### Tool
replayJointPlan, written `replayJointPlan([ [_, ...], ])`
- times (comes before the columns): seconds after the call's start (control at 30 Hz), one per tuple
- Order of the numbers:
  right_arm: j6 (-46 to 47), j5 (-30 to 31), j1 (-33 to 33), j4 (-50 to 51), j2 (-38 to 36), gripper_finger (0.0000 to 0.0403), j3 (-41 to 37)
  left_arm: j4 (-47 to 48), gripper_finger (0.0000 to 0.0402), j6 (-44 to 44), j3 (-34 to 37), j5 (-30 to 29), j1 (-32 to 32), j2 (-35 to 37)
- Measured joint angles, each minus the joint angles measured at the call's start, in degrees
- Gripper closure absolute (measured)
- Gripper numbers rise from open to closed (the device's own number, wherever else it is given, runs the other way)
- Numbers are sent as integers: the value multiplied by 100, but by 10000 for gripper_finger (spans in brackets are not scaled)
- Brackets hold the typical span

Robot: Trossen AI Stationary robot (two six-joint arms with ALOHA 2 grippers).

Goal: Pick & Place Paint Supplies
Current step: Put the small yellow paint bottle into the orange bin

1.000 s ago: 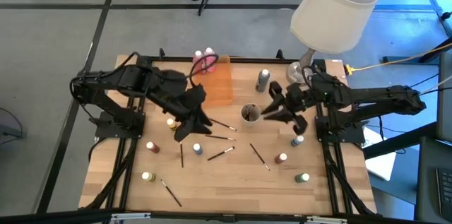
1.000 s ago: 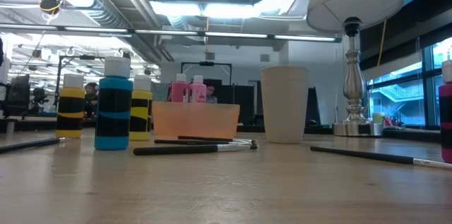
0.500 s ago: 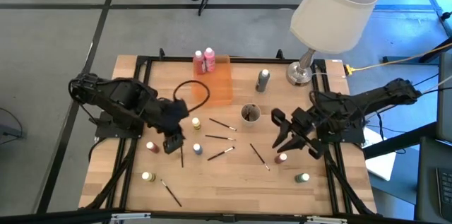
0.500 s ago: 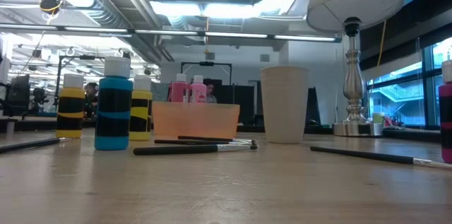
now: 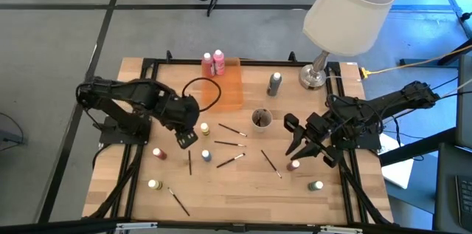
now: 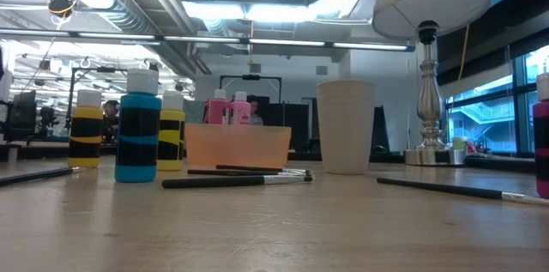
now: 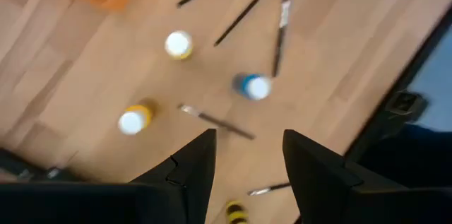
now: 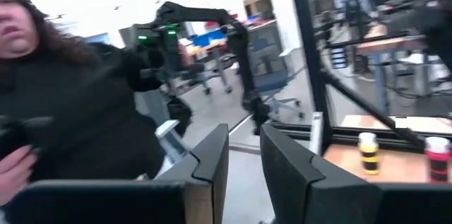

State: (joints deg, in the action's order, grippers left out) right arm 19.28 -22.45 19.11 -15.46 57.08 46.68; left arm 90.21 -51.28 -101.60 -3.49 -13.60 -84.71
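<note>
**A:** Paint bottles (image 5: 205,156) and paintbrushes (image 5: 230,159) lay scattered over the table (image 5: 243,190), none gripped. Why?

**B:** Only two pink bottles (image 5: 212,62) stood by the orange tray (image 5: 229,86). The left gripper (image 5: 186,139) hung above the yellow bottle (image 5: 204,128), fingers spread, empty, apparently choosing. The right gripper (image 5: 304,148) hovered near the red bottle (image 5: 294,165), jaws narrowly parted.

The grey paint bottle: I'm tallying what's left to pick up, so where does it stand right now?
In the high view the grey paint bottle stands upright near the table's far edge, between the orange tray and the lamp base, beyond the round cup.
</note>
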Motion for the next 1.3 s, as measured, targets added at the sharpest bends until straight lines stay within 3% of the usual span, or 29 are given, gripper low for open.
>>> replayJointPlan([
  [0.27,167,-373,0,359,0,316,0,-17,241,60,970,647,541,-9],
  [0.67,575,-1149,-2,591,0,316,0,-19,241,-557,2130,456,860,-10],
  [1.0,534,-1333,-210,754,0,316,-2,-21,241,-643,2342,461,862,-10],
  [1.3,534,-1372,-709,448,-37,316,-4,-19,218,-55,2342,494,1198,-9],
])
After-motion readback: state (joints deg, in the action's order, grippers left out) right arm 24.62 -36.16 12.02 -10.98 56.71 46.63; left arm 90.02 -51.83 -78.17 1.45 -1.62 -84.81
